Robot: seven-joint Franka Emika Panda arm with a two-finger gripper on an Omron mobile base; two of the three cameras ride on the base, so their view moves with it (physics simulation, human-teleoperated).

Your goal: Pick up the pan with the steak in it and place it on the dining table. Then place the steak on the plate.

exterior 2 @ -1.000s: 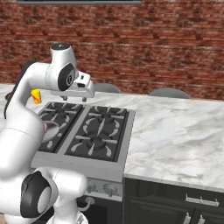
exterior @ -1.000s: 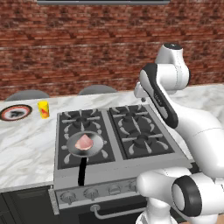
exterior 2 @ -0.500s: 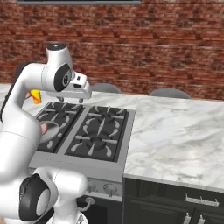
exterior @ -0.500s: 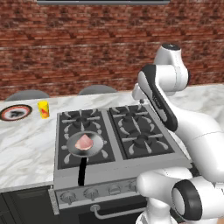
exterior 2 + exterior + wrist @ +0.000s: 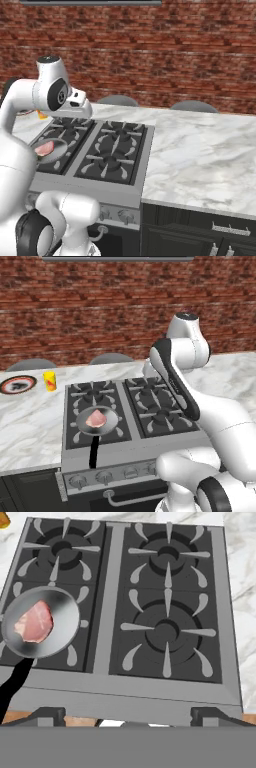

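The pan (image 5: 96, 421) sits on the stove's (image 5: 131, 446) front-left burner, its black handle reaching over the front edge toward the knobs. The steak (image 5: 95, 418) lies inside the pan, near its middle. The plate (image 5: 18, 384) rests at the far left end of the dining table (image 5: 30, 426), close to its back edge, with a small yellow cup (image 5: 49, 380) just beside it. The gripper (image 5: 128, 718) hovers above the stove, well apart from the pan, its jaws spread wide and holding nothing.
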